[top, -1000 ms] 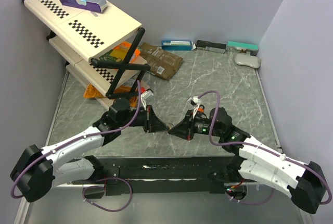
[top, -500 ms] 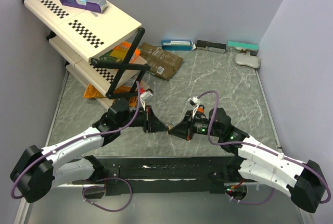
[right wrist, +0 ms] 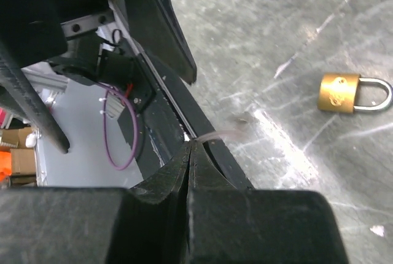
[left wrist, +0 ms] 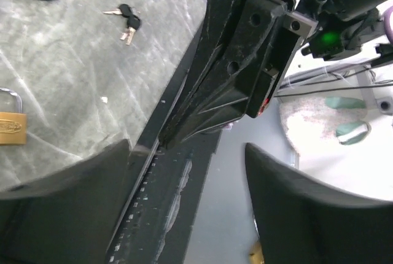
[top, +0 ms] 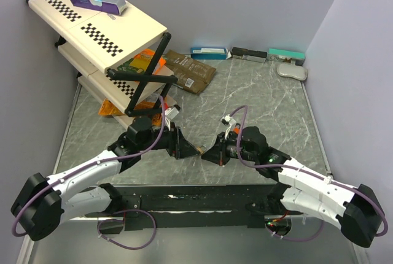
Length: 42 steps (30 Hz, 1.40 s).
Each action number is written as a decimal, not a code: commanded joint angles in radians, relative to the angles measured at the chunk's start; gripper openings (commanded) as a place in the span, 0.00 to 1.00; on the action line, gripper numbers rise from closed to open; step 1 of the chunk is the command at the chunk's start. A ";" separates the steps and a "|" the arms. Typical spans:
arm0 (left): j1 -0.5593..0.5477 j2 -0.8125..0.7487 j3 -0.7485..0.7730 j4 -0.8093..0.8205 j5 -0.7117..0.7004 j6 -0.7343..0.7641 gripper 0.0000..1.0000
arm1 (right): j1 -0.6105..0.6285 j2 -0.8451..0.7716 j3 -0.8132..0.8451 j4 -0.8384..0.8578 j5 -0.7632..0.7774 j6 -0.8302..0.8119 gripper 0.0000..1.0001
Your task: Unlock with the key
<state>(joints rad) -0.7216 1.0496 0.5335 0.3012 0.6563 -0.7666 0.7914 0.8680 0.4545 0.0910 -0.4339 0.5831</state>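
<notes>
Right wrist: flat, brass-bodied, silver-shackled padlock (right wrist: pixel 339 92).

The left arm (top: pixel 80 181) and right arm (top: pixel 313 185) are white-shelled with black joints, purple cables (top: pixel 245 108).

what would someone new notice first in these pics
The left gripper and right gripper meet nose to nose, almost touching, at the near middle of the marble table. Next come the tilted checkered shelf rack at far left and the brass padlock lying flat on the marble, with the keys apart from it.
</notes>
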 commanded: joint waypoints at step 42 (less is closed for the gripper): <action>0.126 -0.057 -0.066 -0.093 -0.328 0.076 0.99 | 0.229 0.669 0.352 -0.301 0.665 -0.112 0.44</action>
<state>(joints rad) -0.5987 0.9943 0.4644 0.1848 0.3244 -0.6773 0.9932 1.5055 0.7399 -0.1581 0.1543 0.4698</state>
